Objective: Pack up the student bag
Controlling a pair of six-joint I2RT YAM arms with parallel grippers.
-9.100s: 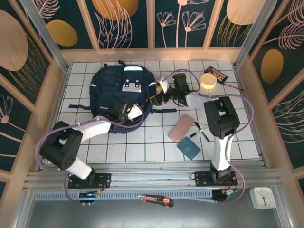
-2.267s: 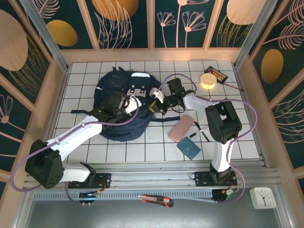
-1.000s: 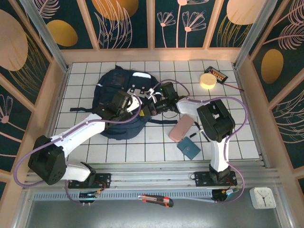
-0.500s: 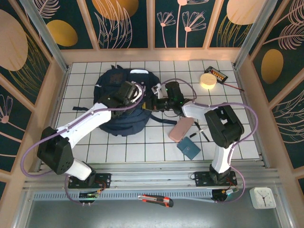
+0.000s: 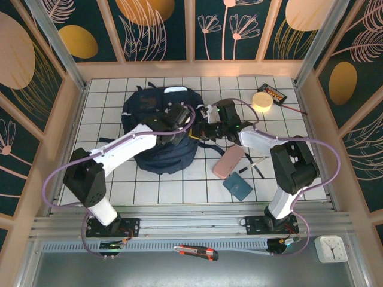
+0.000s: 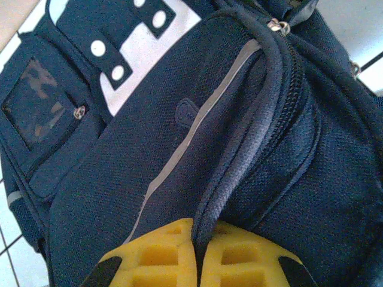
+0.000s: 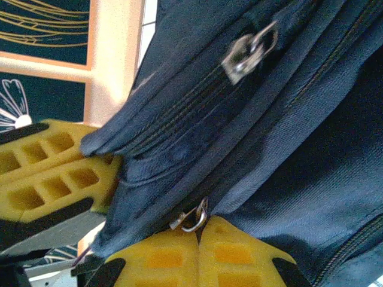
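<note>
I judge the packing barely begun. The student bag (image 5: 152,128) lies slumped toward the far left of the tiled table (image 5: 311,167), and the zips I can see in my wrist views run closed, so no compartment looks open yet. What I take for the contents lies out on the tiles: a pink pencil case (image 5: 229,162), a teal notebook (image 5: 239,186) and some pens (image 5: 254,166) toward the near right, with a round cream roll (image 5: 261,101) and a calculator (image 5: 274,94) by the far right corner. Opening the bag and loading all of that is left.

My left gripper (image 6: 197,230) is closed tight, pinching a ridge of navy fabric beside a zip line on the bag's front. My right gripper (image 7: 199,233) is also clamped together on the bag's edge, a metal zip pull (image 7: 190,220) sitting right at the fingertips; whether I hold the pull itself or just the seam I cannot tell
</note>
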